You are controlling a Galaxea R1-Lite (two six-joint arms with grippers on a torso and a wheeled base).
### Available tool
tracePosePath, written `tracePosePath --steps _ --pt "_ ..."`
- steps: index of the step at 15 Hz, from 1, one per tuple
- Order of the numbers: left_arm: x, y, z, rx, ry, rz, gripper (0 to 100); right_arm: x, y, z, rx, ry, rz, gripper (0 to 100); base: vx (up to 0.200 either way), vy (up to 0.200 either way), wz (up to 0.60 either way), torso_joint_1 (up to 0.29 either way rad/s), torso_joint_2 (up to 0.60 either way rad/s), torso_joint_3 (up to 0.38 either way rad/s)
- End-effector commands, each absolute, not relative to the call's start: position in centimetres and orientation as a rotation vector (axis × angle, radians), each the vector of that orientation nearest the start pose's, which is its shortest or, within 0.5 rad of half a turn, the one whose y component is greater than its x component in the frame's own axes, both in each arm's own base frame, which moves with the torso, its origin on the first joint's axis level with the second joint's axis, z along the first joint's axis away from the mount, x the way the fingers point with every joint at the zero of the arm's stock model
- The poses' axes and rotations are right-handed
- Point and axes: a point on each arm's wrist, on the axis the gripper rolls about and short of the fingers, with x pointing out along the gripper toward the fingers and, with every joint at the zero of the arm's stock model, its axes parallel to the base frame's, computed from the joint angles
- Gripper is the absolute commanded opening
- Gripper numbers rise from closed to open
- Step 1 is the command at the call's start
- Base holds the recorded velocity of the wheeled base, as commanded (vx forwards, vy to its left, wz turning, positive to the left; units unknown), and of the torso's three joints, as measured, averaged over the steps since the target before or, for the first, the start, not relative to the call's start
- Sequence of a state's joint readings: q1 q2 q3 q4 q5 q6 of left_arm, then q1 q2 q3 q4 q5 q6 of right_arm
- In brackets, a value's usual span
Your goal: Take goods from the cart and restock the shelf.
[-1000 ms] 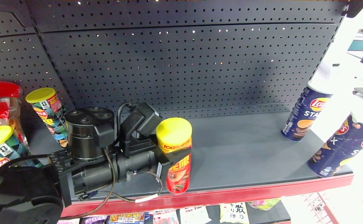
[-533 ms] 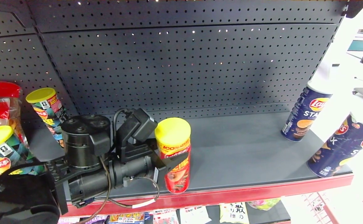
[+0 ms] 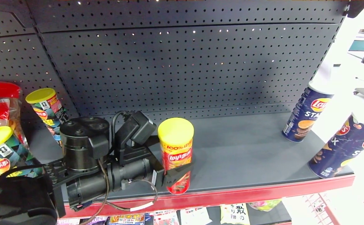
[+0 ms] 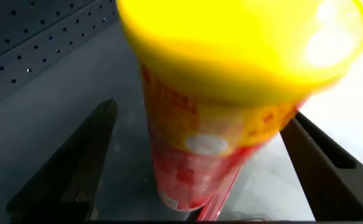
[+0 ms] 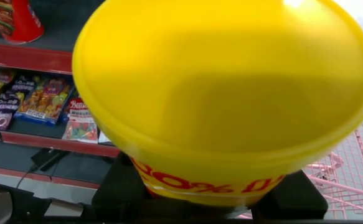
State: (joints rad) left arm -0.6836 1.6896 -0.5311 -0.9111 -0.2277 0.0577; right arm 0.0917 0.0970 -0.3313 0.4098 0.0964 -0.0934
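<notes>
Left end effector (image 3: 166,157) gapes around red yellow-lidded can (image 3: 176,153) (right (image 5: 206,199) clamps its twin (image 5: 225,93)).

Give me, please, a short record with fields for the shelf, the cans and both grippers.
shelf: grey deck, red front edge
red can: upright near the front edge, yellow lid
left gripper: jaws open on either side of the red can, with gaps showing
right gripper: shut on the held can
held can: yellow lid, in front of the shelving
blue cans: two at the right end, one nearer the edge
</notes>
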Motion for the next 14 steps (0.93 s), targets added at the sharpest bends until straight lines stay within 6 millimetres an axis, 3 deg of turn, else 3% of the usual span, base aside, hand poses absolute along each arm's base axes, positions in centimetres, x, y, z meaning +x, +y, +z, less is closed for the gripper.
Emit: tracePosePath --steps 1,3,4,6,12,14 --pt "19.3 -16.2 14.0 0.114 0.242 -0.907 100 -4.6 -0.2 12.6 -0.093 0.163 0.198 0 0.0 0.0 0.0 0.0 0.0 0.0" --pt "18.1 -14.9 13.7 0.116 0.26 -0.896 100 -4.5 -0.2 12.5 -0.093 0.166 0.198 0 0.0 0.0 0.0 0.0 0.0 0.0" --pt "15.9 -12.5 13.2 0.117 0.276 -0.867 100 -4.5 -0.2 12.4 -0.092 0.169 0.198 0 0.0 0.0 0.0 0.0 0.0 0.0" --pt "14.0 -10.2 13.3 0.109 0.255 -0.823 100 -4.5 -0.2 12.3 -0.094 0.174 0.201 0 0.0 0.0 0.0 0.0 0.0 0.0" --pt "7.7 -5.0 13.9 0.106 0.119 -0.519 100 -4.4 -0.2 12.3 -0.096 0.176 0.203 0 0.0 0.0 0.0 0.0 0.0 0.0" --pt "5.3 -3.4 14.2 0.105 0.111 -0.519 100 -4.5 -0.2 12.8 -0.096 0.168 0.207 0 0.0 0.0 0.0 0.0 0.0 0.0"
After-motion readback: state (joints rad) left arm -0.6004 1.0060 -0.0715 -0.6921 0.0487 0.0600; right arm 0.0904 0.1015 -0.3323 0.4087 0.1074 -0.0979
